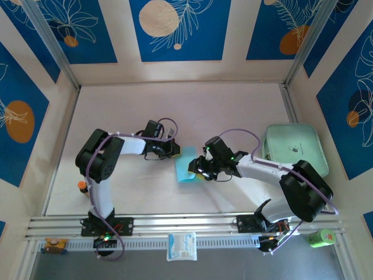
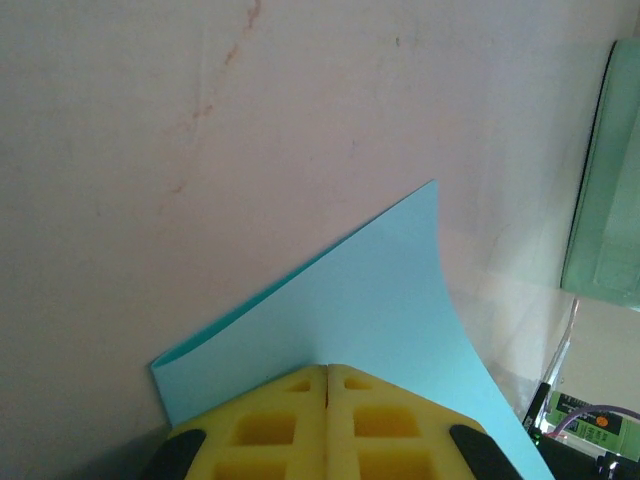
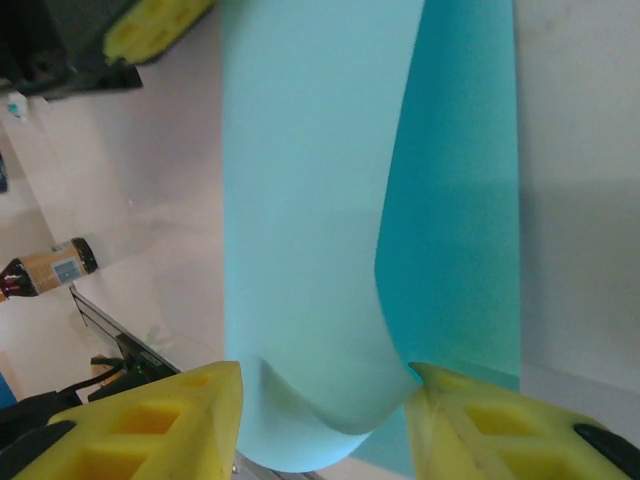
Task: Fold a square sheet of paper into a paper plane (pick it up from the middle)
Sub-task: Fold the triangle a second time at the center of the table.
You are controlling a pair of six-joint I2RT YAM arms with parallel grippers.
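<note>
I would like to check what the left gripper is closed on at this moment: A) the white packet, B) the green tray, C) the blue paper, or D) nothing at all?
C: in the left wrist view, the left gripper is pinched shut on the edge of the blue paper.

Up top, the fixed camera sits high behind the arm bases, looking down and forward across the whole worktop [image 1: 175,105] to the back wall. The left wrist camera rides right behind the left pincer [image 2: 328,372], very close in, facing along the worktop with the mint-green tray [image 2: 605,200] at its right edge. The right wrist camera, just as tight behind the right pincer [image 3: 325,385], looks toward the left arm. All three share the light blue sheet [image 1: 185,169].
</note>
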